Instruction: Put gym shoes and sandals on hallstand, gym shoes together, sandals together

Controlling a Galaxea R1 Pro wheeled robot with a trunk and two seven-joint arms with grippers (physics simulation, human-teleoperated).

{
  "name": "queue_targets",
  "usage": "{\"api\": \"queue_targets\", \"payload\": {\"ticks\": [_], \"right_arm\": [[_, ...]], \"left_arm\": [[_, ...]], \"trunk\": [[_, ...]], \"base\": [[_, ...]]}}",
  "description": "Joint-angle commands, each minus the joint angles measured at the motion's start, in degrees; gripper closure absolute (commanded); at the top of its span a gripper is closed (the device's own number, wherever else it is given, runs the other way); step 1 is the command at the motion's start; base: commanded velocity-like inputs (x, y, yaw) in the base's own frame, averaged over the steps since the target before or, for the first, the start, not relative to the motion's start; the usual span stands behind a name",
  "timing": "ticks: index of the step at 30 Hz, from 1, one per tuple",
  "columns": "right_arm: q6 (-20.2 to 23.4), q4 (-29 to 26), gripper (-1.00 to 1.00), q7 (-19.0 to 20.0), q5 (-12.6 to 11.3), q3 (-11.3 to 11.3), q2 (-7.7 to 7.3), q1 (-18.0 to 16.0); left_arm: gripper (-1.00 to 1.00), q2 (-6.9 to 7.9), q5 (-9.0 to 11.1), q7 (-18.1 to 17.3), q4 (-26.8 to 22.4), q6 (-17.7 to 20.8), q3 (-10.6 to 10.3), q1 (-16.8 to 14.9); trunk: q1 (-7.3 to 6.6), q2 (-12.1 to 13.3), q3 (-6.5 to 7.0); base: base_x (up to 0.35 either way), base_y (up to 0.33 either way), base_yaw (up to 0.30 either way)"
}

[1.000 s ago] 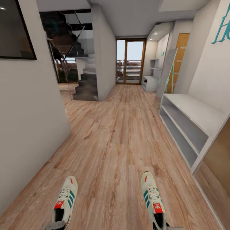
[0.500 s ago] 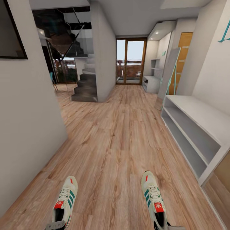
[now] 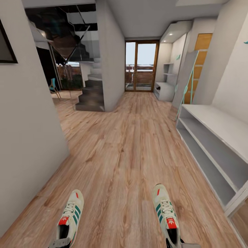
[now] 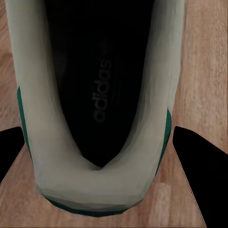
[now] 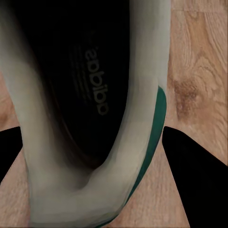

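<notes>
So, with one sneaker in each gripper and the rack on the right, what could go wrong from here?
1. Each cream-white sneaker with green stripes, left and right, seems held only at its heel rim, so it may tilt or slip while the robot drives.
2. The pale grey shoe rack lies close on the right; the right sneaker's toe could hit its edge on turning.
3. Its lower shelf openings look low, so a shoe could catch there and drop to the wood-plank floor.

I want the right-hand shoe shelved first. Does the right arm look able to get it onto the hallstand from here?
Probably not yet. The right gripper holds its gym shoe out front over the floor, while the hallstand stands off to the side; the base likely needs to turn or close in.
</notes>
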Motion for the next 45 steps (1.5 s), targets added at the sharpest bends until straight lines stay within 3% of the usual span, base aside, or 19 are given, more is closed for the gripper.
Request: {"api": "queue_targets", "payload": {"ticks": [1, 45], "right_arm": [[-0.1, 0.0, 1.00, 0.6, 0.2, -0.5, 0.05, 0.0], [-0.2, 0.2, 1.00, 0.4, 0.2, -0.6, 0.10, 0.0]], "left_arm": [[1.00, -0.01, -0.6, -0.3, 0.0, -0.2, 0.5, 0.0], [1.00, -0.01, -0.6, -0.3, 0.4, -0.3, 0.5, 0.0]], "trunk": [[0.02, 0.0, -0.05], [0.02, 0.0, -0.05]], "base": [[0.338, 0.000, 0.000], [0.339, 0.000, 0.000]]}}
